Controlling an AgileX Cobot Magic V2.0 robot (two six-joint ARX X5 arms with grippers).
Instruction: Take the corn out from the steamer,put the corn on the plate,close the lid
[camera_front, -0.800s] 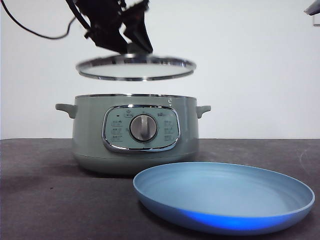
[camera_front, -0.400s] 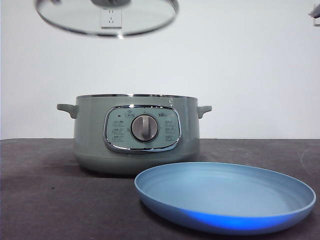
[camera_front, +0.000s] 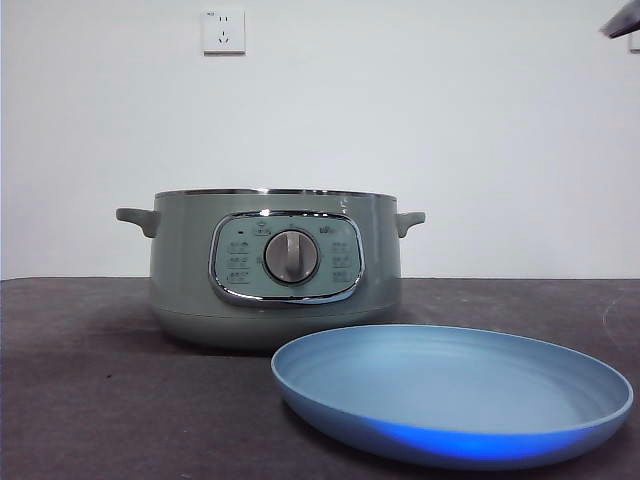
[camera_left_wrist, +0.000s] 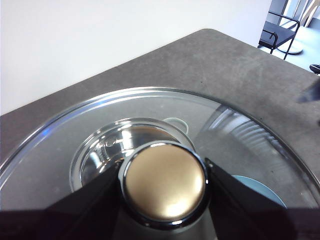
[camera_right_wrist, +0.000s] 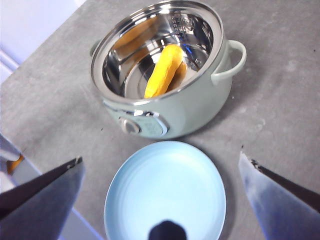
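At the centre of the front view, the steamer (camera_front: 275, 268) stands uncovered on the dark bench (camera_front: 80, 380), its control dial facing the camera, with the light-blue plate (camera_front: 450, 395) empty at the lower right, just in front of it. The lid (camera_left_wrist: 260, 145) is out of that frame altogether — the left wrist view shows it held aloft, the left hand (camera_left_wrist: 164, 186) closed with a jaw on either side of its gold-topped knob (camera_left_wrist: 165, 181), the pot visible through the glass beneath.

In the right wrist view, the corn (camera_right_wrist: 166, 70) lies at a slant inside the steel bowl of the steamer, in the upper middle of the frame, with the plate bare below it. The right hand (camera_right_wrist: 162, 200) hangs high above both, jaws spread wide and holding nothing; in the front view only a dark tip shows at the upper right corner.

The opening step looks finished, and lifting out the cob comes next. That move calls for the right hand to descend into the pot, turn its jaws across the corn's width and close on its middle — clear of the chrome rim — while the left hand holds the lid out of the way.
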